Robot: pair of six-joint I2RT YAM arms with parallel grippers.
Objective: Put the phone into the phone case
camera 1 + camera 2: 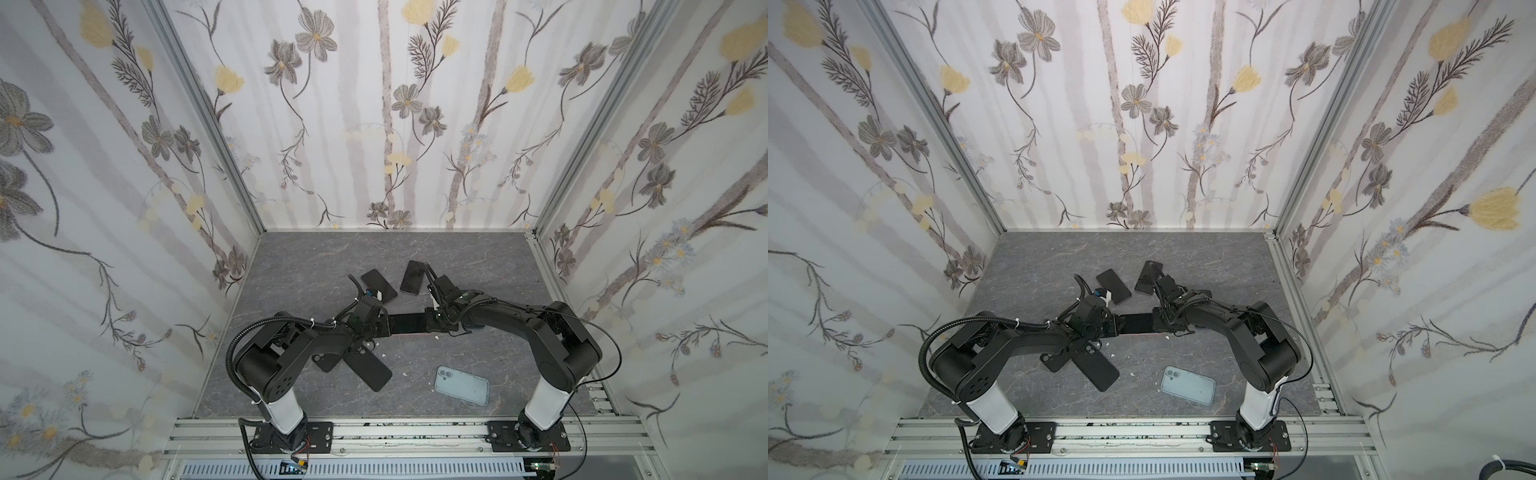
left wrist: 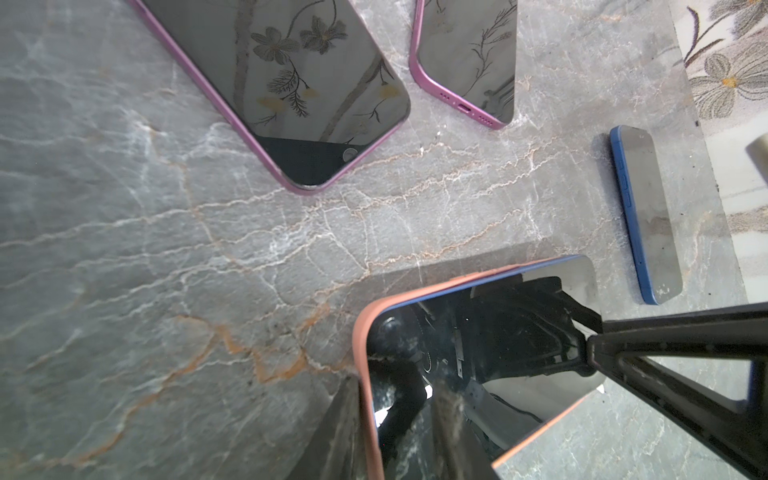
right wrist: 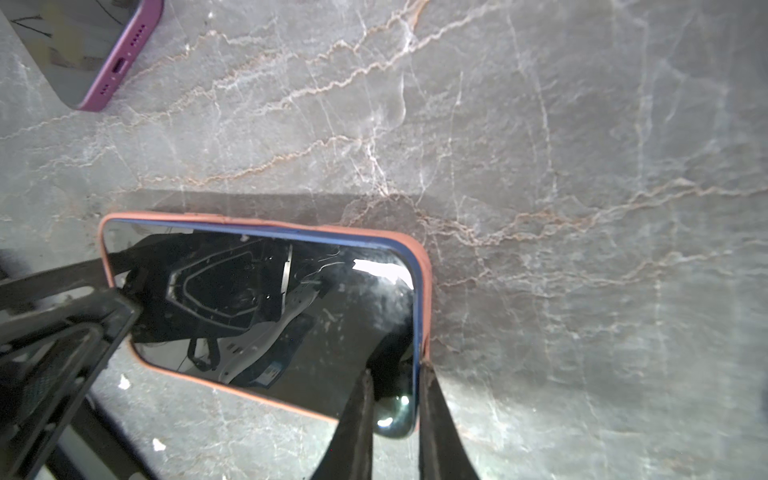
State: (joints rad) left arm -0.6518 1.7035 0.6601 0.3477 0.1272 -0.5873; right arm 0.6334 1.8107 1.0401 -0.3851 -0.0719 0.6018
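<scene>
1. Where the grey veined tabletop (image 1: 311, 257) is walled by flowered panels, two black arms are seen meeting over its middle.
2. One phone (image 3: 270, 299) is held there between them, screen up. It is set in one salmon phone case (image 3: 427, 266), with its blue rim showing above the case's lip along one long side.
3. The left tool (image 2: 467, 370) is closed across one end of the phone case. The right tool (image 3: 395, 370) is pinched on the opposite end, one finger on the screen and one outside the case.
4. Three loose phones are counted: two purple-rimmed phones (image 1: 379, 285) (image 1: 412, 277) at the back and one blue-rimmed phone (image 2: 646, 216).
5. Two black cases (image 1: 368, 368) (image 1: 328, 365) lie crossed beside the left arm. One pale blue piece (image 1: 461, 384) lies back up, nearer the right arm.
6. More than three white scraps (image 1: 436, 337) are counted in a top view.
</scene>
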